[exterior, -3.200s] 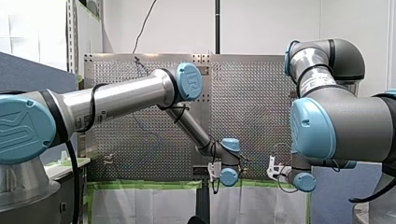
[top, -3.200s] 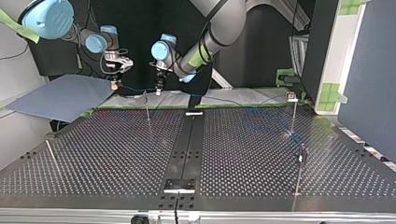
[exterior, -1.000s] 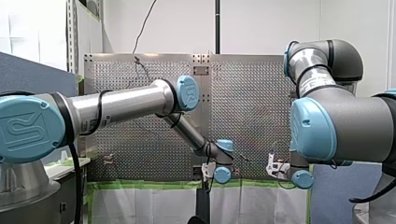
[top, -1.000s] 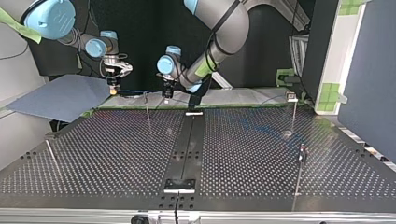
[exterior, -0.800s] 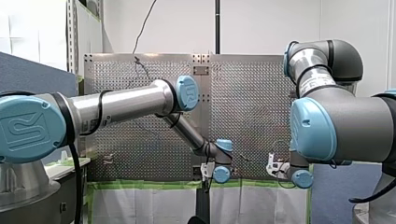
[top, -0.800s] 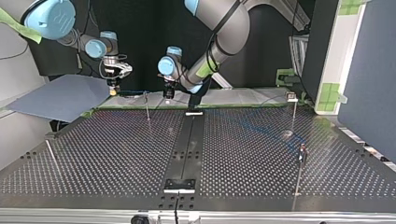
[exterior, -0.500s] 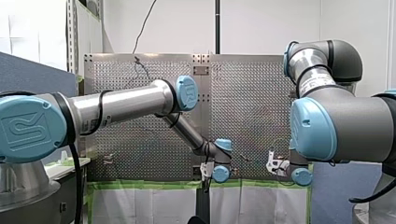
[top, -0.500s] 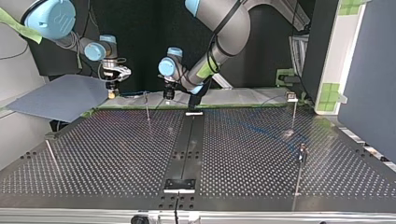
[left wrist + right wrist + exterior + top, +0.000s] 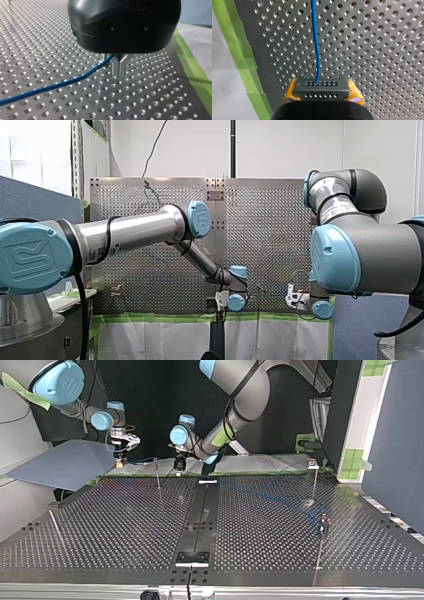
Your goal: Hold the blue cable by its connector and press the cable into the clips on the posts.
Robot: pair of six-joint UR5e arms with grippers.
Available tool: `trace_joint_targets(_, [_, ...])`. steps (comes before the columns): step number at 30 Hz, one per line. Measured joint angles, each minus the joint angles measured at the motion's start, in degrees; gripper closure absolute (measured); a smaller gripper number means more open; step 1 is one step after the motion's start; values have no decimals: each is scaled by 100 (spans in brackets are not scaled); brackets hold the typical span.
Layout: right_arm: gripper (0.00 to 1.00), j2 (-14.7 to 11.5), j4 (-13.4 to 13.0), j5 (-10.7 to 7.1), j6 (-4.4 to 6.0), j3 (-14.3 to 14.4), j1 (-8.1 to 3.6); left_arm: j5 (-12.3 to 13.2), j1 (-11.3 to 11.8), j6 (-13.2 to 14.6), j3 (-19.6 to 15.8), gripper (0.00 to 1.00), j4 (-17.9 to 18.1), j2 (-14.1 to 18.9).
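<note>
— What has the right gripper got?

— Its yellow pads are clamped on either side of the black connector; the blue cable leaves the connector's upper face and runs straight ahead of the gripper over the perforated table; green tape borders the table beside it.

— And the left gripper?

— Its metal fingers are pressed together at the tips, closed about the cable; the cable shows at the fork just above the tips and runs off to one side, low over the table's holes.

— Where do the two stand on the table?

— In the top view both hang at the far edge; the right gripper is at the view's left, the left gripper nearer the middle; a thin post stands between them; the cable stretches from one gripper to the other, close by the post's top; whether it sits in a clip there I cannot tell.
</note>
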Motion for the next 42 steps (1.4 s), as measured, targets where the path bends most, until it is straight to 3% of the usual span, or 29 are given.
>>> trace_joint_targets(15, [100, 10, 325, 93, 4, -538, -34, 0, 50, -111, 42, 100, -88, 105])
trace_joint_targets(26, [100, 10, 448, 132, 104, -638, -22, 15, 58, -130, 57, 100, -171, 107])
trace_joint_targets(27, [100, 10, 450, 133, 108, -639, -17, 28, 58, -124, 57, 90, -175, 107])
trace_joint_targets(28, [100, 11, 451, 133, 110, -640, -13, 59, 55, -108, 57, 90, -176, 107])
trace_joint_targets(30, [100, 12, 456, 134, 114, -641, -6, 105, 47, -79, 57, 58, -177, 107])
trace_joint_targets(31, [100, 12, 457, 134, 116, -641, -2, 125, 40, -66, 57, 58, -178, 108])
trace_joint_targets(32, [100, 12, 459, 134, 118, -641, 1, 133, 33, -58, 57, 46, -181, 107])
trace_joint_targets(33, [100, 13, 460, 134, 121, -641, 5, 137, 27, -53, 56, 25, -183, 108])
trace_joint_targets(34, [100, 13, 460, 134, 124, -640, 7, 139, 18, -46, 53, 25, -185, 111])
trace_joint_targets(35, [100, 13, 461, 134, 126, -640, 8, 141, 12, -37, 47, 18, -186, 116])
trace_joint_targets(36, [100, 13, 461, 134, 132, -640, 9, 144, 6, -26, 37, 0, -187, 122])
trace_joint_targets(42, [100, 14, 462, 134, 154, -639, 27, 266, -26, 15, -113, 0, -228, 197])
